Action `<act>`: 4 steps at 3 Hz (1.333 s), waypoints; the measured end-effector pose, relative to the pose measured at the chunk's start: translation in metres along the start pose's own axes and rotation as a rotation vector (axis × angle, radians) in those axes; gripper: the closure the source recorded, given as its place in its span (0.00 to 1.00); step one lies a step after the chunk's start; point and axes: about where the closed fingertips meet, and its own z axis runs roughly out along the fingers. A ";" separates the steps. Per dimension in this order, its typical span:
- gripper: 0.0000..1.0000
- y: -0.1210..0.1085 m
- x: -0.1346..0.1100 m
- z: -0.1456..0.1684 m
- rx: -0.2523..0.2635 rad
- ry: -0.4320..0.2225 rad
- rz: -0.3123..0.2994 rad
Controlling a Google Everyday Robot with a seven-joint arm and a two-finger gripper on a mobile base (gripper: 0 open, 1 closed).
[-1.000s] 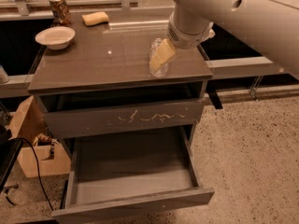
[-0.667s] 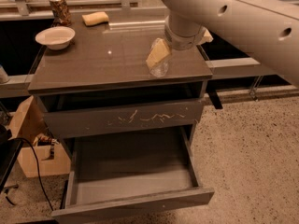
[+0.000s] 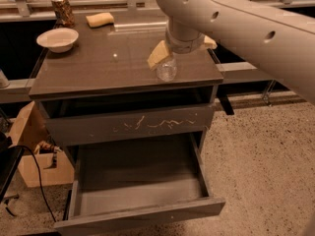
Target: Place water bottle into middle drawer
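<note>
One drawer, the middle drawer [image 3: 142,216], is standing pulled out nearest us, below the drawer with pale scratches [image 3: 98,128]. Above those, we are seeing the water bottle [image 3: 166,72] near the front edge of the bench [image 3: 98,68], with the tool [image 3: 167,58] hanging directly over it; its grip is open. Farther back, a white bowl [image 3: 57,39], a tan sponge [image 3: 100,19] and a patterned can [image 3: 62,10] are sitting on the bench.
</note>
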 end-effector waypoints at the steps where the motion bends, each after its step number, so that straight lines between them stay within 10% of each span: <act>1: 0.00 0.010 -0.011 0.009 -0.003 -0.004 0.012; 2: 0.00 0.044 -0.042 0.050 -0.030 0.011 0.031; 4: 0.00 0.039 -0.042 0.070 -0.005 0.035 0.047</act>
